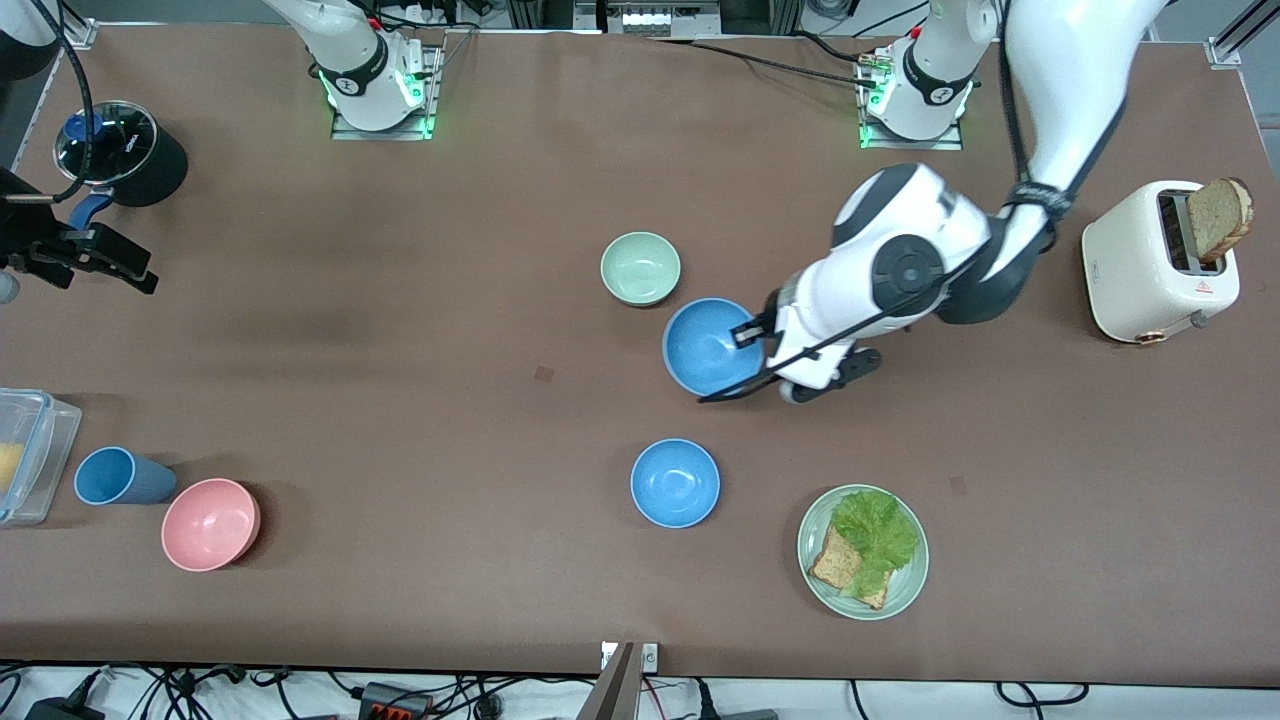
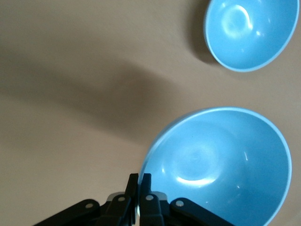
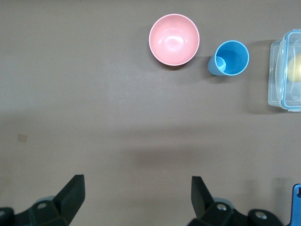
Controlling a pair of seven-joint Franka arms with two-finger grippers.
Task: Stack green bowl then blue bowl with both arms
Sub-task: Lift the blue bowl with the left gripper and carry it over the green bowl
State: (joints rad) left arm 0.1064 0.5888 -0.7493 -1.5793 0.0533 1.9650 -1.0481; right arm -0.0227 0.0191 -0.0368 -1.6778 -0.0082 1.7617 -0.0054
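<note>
My left gripper (image 1: 748, 334) pinched a glossy sky-blue bowl's (image 1: 708, 345) rim beside the unstacked mint-green bowl (image 1: 640, 267); my right gripper (image 3: 136, 193), spread wide, waited.

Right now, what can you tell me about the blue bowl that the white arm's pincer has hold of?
The blue bowl is small, round and bright sky-blue, with a glossy inside that catches the light and nothing in it. The left pincer is shut on its rim, one finger inside and one outside. The bowl looks tilted and seems lifted off the brown table, beside the green bowl, which is the farther of the two from the front camera. A matching second blue bowl sits nearer that camera.
</note>
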